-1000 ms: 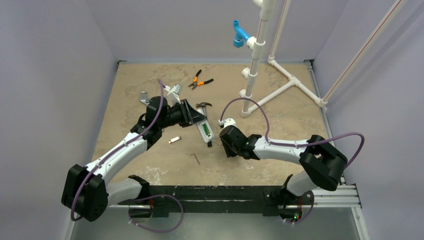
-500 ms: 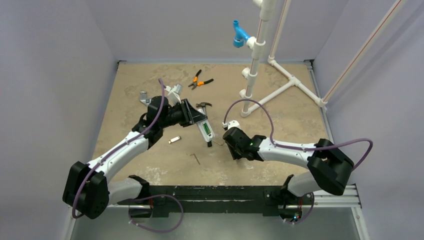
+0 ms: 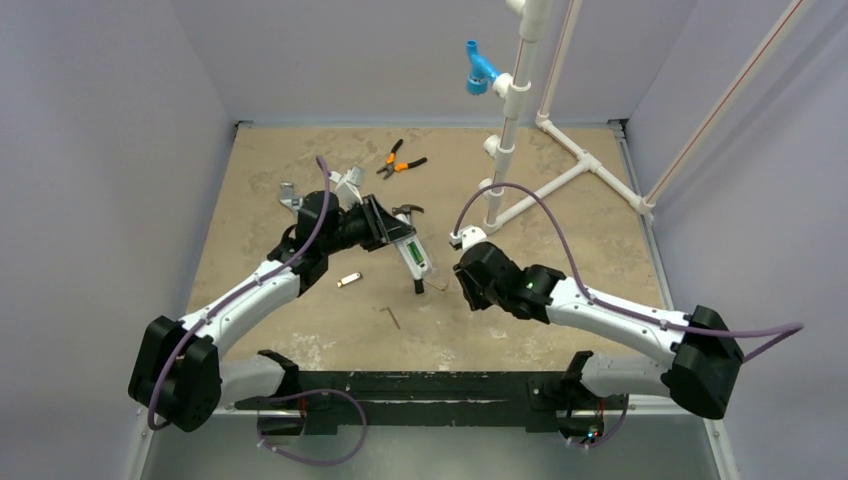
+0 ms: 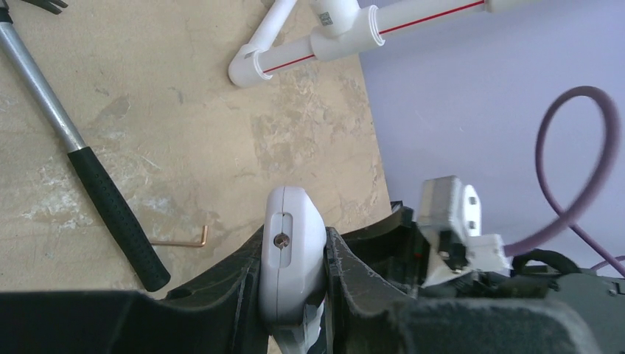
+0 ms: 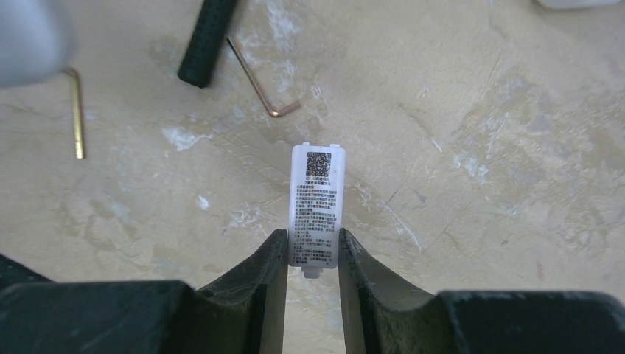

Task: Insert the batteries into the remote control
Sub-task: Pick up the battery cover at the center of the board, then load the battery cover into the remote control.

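Observation:
My left gripper (image 3: 392,232) is shut on the white remote control (image 3: 413,258) and holds it tilted above the table. The green batteries (image 3: 410,255) show in its open back. In the left wrist view the remote's rounded end (image 4: 290,251) sits clamped between the fingers of my left gripper (image 4: 292,269). My right gripper (image 5: 313,254) is shut on a small white battery cover (image 5: 315,210) with a printed label and holds it over bare table. In the top view my right gripper (image 3: 463,284) is just right of the remote, apart from it.
A hammer (image 3: 407,210) lies behind the remote, its black grip (image 5: 208,37) near two hex keys (image 5: 262,88) (image 5: 76,110). A silver clip (image 3: 348,280), a hex key (image 3: 393,316), orange pliers (image 3: 400,160) and a white pipe frame (image 3: 510,130) are on the table.
My right arm's elbow has swung out to the right, and its gripper has moved slightly up and right. My left gripper and the remote have barely moved.

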Controlling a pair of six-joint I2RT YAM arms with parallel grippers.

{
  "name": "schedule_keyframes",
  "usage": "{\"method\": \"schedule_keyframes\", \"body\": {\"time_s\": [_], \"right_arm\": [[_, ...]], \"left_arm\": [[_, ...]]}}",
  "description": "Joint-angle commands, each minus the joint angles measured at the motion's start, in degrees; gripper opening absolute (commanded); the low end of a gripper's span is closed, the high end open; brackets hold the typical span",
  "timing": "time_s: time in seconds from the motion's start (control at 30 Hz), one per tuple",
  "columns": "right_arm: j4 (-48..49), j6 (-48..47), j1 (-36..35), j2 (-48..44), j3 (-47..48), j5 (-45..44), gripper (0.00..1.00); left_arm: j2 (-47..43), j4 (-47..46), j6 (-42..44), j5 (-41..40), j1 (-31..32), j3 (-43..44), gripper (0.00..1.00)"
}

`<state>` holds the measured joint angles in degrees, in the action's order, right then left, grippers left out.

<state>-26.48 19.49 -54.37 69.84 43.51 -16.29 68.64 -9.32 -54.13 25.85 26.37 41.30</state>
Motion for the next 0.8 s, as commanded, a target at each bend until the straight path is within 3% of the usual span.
{"method": "schedule_keyframes", "body": {"time_s": [0.0, 0.5, 0.77], "right_arm": [[-3.62, -2.26, -0.3, -4.03, 6.67, 1.53, 0.26], [-18.84, -9.43, -0.04, -4.02, 28.96, 8.2, 0.3], [-18.2, -9.42, 0.97, -2.48, 31.24, 11.87, 0.29]], "left_arm": [[0.97, -5.6, -2.77, -0.19, -0.25, -0.83, 0.0], [2.32, -14.76, -2.48, 0.15, 2.88, -1.4, 0.0], [2.68, -16.42, -2.99, -0.25, 4.67, -1.11, 0.0]]}}
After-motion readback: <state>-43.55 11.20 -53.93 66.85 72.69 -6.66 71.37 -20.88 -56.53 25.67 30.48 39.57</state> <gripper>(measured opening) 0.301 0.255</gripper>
